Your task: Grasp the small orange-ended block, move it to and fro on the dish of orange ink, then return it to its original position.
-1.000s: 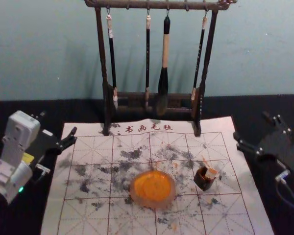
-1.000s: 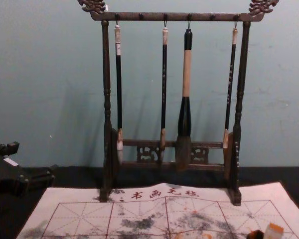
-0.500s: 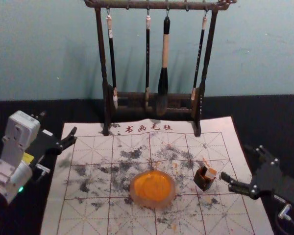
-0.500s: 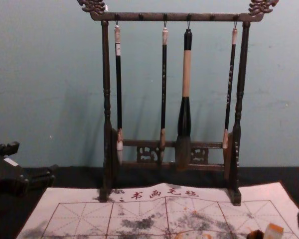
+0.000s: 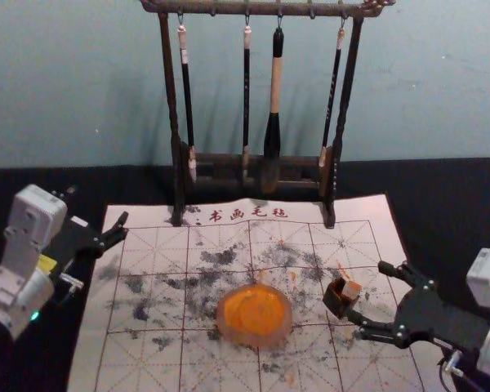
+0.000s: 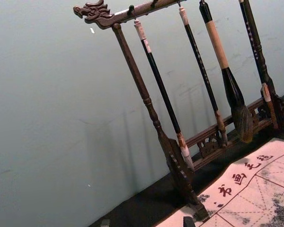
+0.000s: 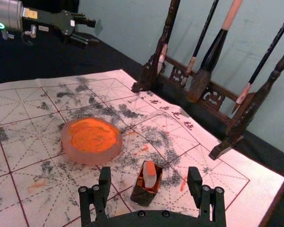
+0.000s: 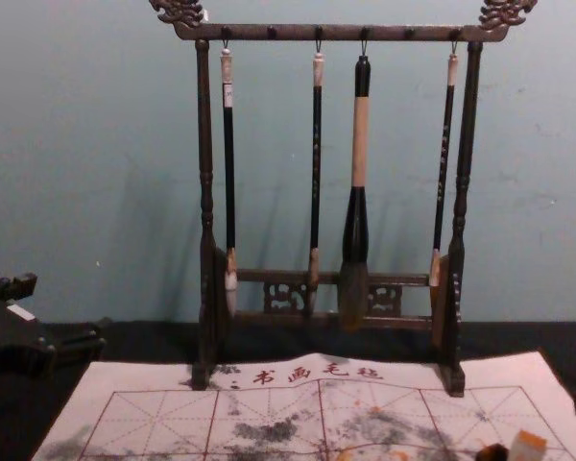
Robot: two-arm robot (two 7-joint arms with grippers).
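At the head view's lower right, the right gripper (image 5: 368,292), jaws spread, faces the small block (image 5: 351,290) in its dark holder (image 5: 336,304), likely light, firm and ink-slick, best pinched above the rim, while the left gripper (image 5: 97,206), also spread, sits parked at left.

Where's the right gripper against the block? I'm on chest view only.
Observer: The right gripper is over the mat's right side, facing the block.

Operator: Closed on it?

Observer: No. Its fingers are open, with a gap between each and the dark box the block stands in.

Operator: Which way to the dish?

Observer: The dish is to the robot's left of the box, with orange ink in it.
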